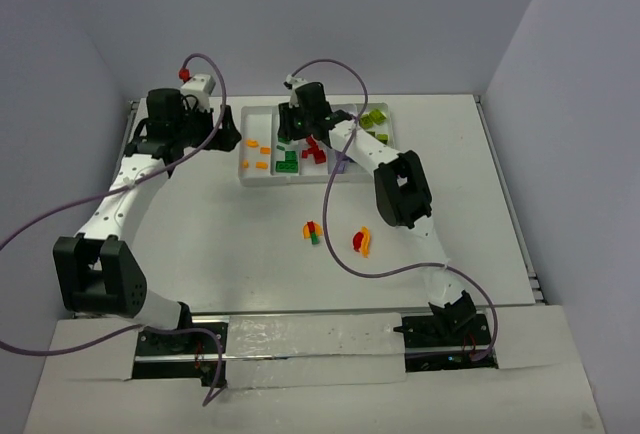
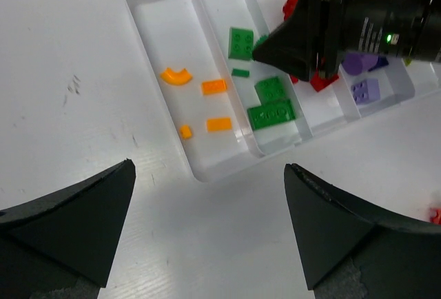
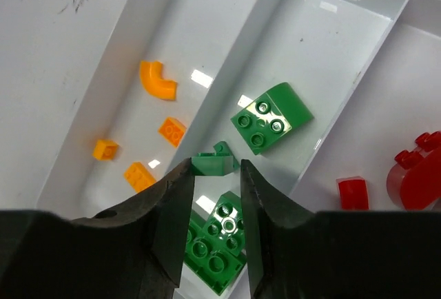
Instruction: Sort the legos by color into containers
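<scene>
Orange legos [image 2: 214, 87] in end container [image 2: 155, 30]; green legos [image 2: 271, 115] next

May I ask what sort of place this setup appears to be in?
Most likely a robotics lab test cell. A left arm and a right arm are bolted at the edge of a white table, plain walls box it in, and a white tray holds small legos.
</scene>
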Controlling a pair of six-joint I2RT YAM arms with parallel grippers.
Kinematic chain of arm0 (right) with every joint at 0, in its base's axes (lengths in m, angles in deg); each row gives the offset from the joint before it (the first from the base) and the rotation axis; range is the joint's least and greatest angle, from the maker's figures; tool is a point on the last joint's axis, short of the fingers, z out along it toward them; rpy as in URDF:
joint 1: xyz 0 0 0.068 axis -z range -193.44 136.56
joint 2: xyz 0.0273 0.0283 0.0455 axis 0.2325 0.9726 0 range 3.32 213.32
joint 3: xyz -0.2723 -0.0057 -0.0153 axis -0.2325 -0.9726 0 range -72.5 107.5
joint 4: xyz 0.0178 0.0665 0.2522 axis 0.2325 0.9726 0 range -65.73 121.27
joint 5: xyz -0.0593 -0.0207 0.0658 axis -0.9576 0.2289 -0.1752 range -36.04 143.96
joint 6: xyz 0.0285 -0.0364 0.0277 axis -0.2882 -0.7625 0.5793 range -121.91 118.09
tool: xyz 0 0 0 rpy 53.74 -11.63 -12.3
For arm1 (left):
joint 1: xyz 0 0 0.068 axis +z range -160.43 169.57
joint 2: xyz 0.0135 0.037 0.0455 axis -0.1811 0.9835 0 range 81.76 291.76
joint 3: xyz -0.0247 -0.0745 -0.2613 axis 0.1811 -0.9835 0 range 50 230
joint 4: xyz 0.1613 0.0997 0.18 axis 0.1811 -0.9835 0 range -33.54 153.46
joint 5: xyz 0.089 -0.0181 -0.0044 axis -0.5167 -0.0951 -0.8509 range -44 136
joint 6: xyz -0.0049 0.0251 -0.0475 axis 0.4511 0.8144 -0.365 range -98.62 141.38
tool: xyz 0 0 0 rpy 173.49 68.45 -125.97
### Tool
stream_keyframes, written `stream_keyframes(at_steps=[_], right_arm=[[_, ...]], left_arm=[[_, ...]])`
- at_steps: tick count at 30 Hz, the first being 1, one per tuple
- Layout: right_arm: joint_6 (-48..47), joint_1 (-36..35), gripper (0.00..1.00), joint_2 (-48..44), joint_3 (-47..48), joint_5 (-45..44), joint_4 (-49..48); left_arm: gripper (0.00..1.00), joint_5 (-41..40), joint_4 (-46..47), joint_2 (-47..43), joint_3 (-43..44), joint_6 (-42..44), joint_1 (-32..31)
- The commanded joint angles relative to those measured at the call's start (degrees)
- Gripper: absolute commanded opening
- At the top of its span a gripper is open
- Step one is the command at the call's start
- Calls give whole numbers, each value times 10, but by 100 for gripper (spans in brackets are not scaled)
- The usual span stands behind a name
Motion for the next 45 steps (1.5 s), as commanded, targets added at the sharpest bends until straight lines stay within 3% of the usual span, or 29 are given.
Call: stream_keyframes(at_steps=[1, 4, 8, 12, 16, 22, 30, 35, 45], right_arm=[[0, -1, 57, -9, 26, -9, -4], [2, -1, 65, -30, 6, 9, -7], [2, -1, 66, -86, -37, 35, -4], [-13, 11, 66, -212, -156, 71, -2], [-41, 41, 62, -336, -283, 105, 30], [-62, 40, 51, -450, -421, 71, 135], [-6, -47, 48, -437, -436, -30, 262], [28, -105, 49, -411, -447, -42, 280], [45, -149, 45, -334, -418, -81, 296]], left_arm=[[99, 44, -12, -24, -37, 36, 4], [99, 71, -16, -37, -64, 59, 4], [97, 135, -25, -56, -90, 81, 4], [92, 205, -58, -75, -117, 140, -31], [89, 175, -54, -88, -137, 140, -78], [84, 100, 4, -82, -160, 44, -77], [91, 25, 23, -93, -155, -26, -43], [91, 31, 12, -99, -151, -32, 1], [92, 38, 14, -110, -155, -25, 12]])
